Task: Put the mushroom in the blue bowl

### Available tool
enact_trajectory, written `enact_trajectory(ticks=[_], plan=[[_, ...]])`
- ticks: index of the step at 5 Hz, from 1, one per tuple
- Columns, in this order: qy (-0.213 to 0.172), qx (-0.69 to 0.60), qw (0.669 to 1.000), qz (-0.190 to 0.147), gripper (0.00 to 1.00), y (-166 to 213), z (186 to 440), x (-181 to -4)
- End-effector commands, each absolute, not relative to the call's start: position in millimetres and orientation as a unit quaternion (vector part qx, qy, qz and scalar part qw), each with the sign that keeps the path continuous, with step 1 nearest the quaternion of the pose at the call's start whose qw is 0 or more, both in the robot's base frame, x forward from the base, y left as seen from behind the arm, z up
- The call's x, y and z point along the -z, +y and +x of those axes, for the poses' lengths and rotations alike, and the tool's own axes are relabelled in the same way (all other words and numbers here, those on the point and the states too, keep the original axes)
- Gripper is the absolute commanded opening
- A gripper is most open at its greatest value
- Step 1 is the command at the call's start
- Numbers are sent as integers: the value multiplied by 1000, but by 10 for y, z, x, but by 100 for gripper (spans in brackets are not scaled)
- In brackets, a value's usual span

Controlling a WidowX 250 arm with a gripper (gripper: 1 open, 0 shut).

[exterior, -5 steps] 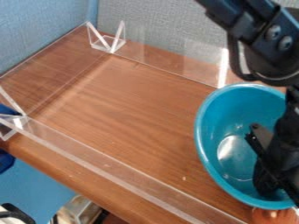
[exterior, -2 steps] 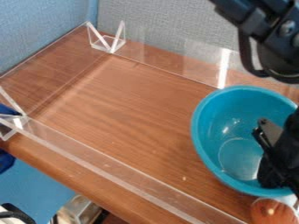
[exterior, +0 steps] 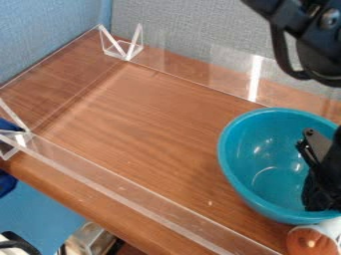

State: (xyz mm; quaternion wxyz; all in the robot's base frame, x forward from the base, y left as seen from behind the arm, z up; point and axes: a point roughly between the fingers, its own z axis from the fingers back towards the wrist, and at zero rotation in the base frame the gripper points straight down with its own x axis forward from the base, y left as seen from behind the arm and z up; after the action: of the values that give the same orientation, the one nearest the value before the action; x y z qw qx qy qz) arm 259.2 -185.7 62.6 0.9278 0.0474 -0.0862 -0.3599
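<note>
The arm (exterior: pixel 309 35) is matte black, built of rounded, bulky housings at the far right; a thin black cable loops beside it; the gripper (exterior: pixel 324 184) at near right is black too, with flat, angular fingers.

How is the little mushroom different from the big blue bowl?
The mushroom is reddish-brown; the blue bowl is glossy teal. The mushroom is smaller, and the bowl is a few times wider. The mushroom is a solid rounded lump, while the bowl is hollow and open on top. Both sit at the right of the wooden table, with the mushroom outside the bowl.
</note>
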Motion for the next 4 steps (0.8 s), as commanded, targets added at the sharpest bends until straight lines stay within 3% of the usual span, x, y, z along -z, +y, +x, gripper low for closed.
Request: enact_trajectory(ticks=[1,4], plan=[[-121,366,922,38,0,-1870,2612,-840],[-124,381,915,43,0,-1854,2594,-819]])
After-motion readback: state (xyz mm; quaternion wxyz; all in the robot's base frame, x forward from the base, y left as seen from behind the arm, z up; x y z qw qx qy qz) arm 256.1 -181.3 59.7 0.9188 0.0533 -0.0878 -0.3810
